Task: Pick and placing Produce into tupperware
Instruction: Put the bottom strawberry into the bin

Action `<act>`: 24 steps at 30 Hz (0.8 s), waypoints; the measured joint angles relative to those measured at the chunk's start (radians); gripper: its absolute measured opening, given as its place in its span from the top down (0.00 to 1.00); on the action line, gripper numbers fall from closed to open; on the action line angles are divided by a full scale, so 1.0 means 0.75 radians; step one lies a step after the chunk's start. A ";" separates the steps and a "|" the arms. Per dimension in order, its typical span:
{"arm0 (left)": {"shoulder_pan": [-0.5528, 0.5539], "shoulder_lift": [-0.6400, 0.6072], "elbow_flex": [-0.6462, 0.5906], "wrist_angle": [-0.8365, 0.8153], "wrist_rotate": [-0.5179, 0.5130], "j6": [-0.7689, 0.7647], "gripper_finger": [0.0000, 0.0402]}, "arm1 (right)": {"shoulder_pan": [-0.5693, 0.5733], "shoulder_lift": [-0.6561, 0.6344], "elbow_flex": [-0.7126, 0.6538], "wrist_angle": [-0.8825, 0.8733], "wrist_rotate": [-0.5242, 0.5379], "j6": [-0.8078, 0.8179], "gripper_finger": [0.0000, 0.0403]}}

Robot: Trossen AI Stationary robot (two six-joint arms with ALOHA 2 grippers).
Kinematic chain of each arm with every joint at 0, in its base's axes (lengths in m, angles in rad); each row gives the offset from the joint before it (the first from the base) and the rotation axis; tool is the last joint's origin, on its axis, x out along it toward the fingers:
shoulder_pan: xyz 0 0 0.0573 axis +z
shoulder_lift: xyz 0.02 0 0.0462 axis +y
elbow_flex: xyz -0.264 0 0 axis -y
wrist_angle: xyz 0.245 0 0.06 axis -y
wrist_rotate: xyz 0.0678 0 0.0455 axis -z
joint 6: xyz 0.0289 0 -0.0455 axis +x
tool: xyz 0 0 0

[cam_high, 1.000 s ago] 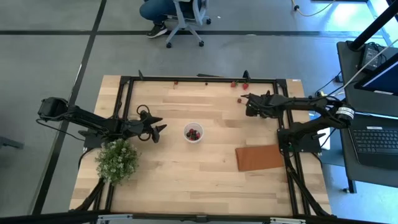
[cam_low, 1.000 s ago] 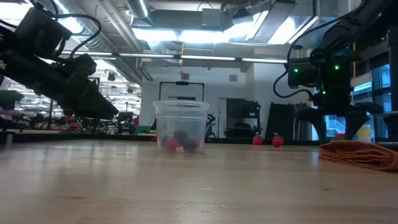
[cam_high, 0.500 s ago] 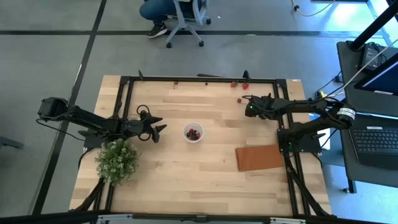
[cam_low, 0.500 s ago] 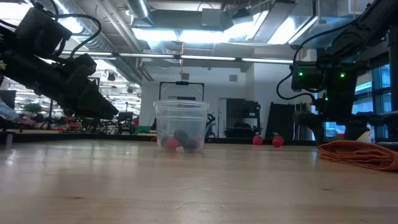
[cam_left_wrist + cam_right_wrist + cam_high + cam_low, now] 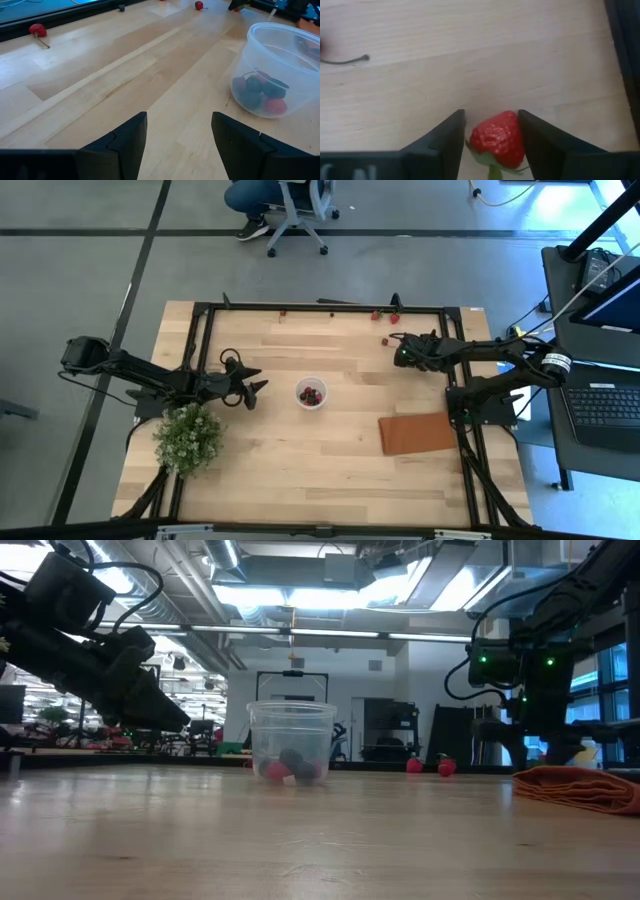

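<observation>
The translucent cup (image 5: 310,393) stands on its base mid-table and holds red and dark berries (image 5: 260,92). My left gripper (image 5: 252,390) is open and empty just left of the cup, and it also shows in the left wrist view (image 5: 179,130). My right gripper (image 5: 396,350) is at the far right of the table, pointing down and left. It is closing on a red strawberry (image 5: 496,135) with green leaves. Loose red pieces (image 5: 375,315) (image 5: 393,318) lie by the far frame, and another (image 5: 283,312) lies farther left. My right gripper has the strawberry between its two fingers, one at each side of the fruit's red body (image 5: 516,136). The fingers come slanting down from the table's right. The leafy end points back toward the wrist. I cannot tell whether the strawberry is still on the wood.
A reddish-brown mat (image 5: 418,433) lies near the right edge. A leafy bush with white flowers (image 5: 188,438) stands at the near left. A thin stem (image 5: 345,60) lies on the wood beyond the strawberry. A black frame (image 5: 320,306) rims the table. A seated person (image 5: 285,200) is beyond the far edge.
My right gripper has shifted a little toward the table's right edge and tipped over the strawberry in the first half second, then held still. The left arm and the cup have not moved.
</observation>
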 joint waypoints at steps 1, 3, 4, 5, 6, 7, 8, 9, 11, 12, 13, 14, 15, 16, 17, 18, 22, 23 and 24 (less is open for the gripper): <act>0.000 0.000 0.000 0.000 0.000 0.000 0.47 | -0.001 0.000 0.000 0.000 0.002 0.000 0.57; 0.000 0.000 0.000 0.000 0.000 0.000 0.47 | -0.001 0.000 0.000 -0.001 0.003 0.000 0.61; 0.000 0.000 0.000 0.000 0.000 0.000 0.47 | -0.001 0.000 0.000 -0.001 0.004 -0.001 0.63; 0.000 0.000 0.000 0.000 0.000 0.000 0.47 | -0.001 0.000 0.000 -0.002 0.004 -0.003 0.64; 0.000 0.000 0.000 0.000 0.000 0.000 0.47 | -0.001 0.000 0.000 -0.002 0.003 -0.009 0.65; 0.000 0.000 0.000 0.000 -0.001 0.000 0.47 | -0.001 0.000 0.000 -0.002 0.003 -0.021 0.66; 0.000 0.000 0.000 0.000 -0.001 0.000 0.47 | -0.001 0.000 -0.001 -0.002 0.003 -0.029 0.66; 0.000 0.000 0.000 0.000 -0.001 0.000 0.47 | -0.001 0.000 -0.001 -0.002 0.003 -0.032 0.66; 0.000 0.000 0.000 0.000 -0.001 0.000 0.47 | -0.001 0.000 -0.001 -0.002 0.003 -0.034 0.66; 0.000 0.000 0.000 0.000 -0.001 0.000 0.47 | 0.000 0.000 -0.001 -0.001 0.002 -0.039 0.66; 0.000 0.000 0.000 0.000 -0.001 0.000 0.47 | 0.004 0.000 0.001 -0.001 0.000 -0.057 0.66; 0.000 0.000 0.000 0.000 -0.001 0.000 0.47 | 0.009 0.001 0.008 -0.004 -0.003 -0.070 0.66; 0.000 0.000 0.000 0.000 -0.001 0.000 0.47 | 0.014 0.003 0.018 -0.006 -0.011 -0.092 0.66; 0.000 0.000 0.000 0.000 -0.001 0.000 0.47 | 0.019 0.005 0.031 -0.010 -0.023 -0.117 0.66; 0.000 0.000 0.000 0.000 -0.001 0.000 0.47 | 0.027 0.006 0.048 -0.022 -0.044 -0.147 0.66; 0.000 0.000 0.000 0.000 -0.001 0.000 0.47 | 0.036 0.006 0.072 -0.024 -0.078 -0.176 0.66; 0.000 0.000 0.000 0.000 -0.002 0.001 0.47 | 0.065 0.005 0.208 -0.004 -0.091 -0.313 0.66; 0.000 0.000 0.000 0.001 -0.004 0.000 0.47 | 0.073 0.005 0.246 -0.010 -0.091 -0.353 0.66; 0.000 0.000 0.000 0.001 -0.010 0.000 0.47 | 0.081 0.005 0.292 -0.009 -0.106 -0.393 0.66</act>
